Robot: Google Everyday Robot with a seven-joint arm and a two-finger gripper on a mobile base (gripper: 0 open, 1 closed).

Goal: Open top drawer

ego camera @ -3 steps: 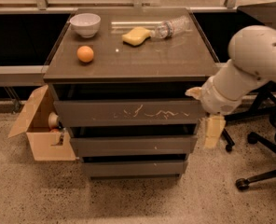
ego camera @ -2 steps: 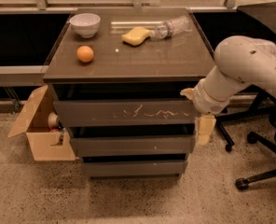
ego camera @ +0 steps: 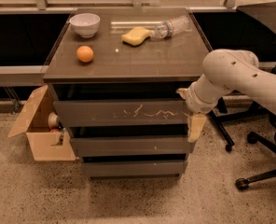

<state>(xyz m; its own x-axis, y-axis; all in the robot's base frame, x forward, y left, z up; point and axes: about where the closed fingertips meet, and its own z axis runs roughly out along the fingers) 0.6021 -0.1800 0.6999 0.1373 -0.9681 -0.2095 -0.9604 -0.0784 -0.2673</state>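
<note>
The top drawer (ego camera: 124, 112) is a wide grey-brown handleless front with white scratch marks across its middle, the upper of three fronts on the cabinet. Its front stands slightly forward of the cabinet top, with a dark gap above it. My gripper (ego camera: 194, 125) hangs from the white arm (ego camera: 231, 76) at the drawer's right end, its cream-coloured finger (ego camera: 196, 127) pointing down beside the right corner of the drawer front.
On the cabinet top (ego camera: 128, 59) lie a white bowl (ego camera: 85, 24), an orange (ego camera: 85, 54), a yellow sponge (ego camera: 135, 35) and a clear plastic bottle (ego camera: 171, 27). An open cardboard box (ego camera: 37, 129) stands at the left. Office chair bases (ego camera: 259, 171) stand at the right.
My arm and gripper have moved left, from beside the cabinet to the right end of the top drawer.
</note>
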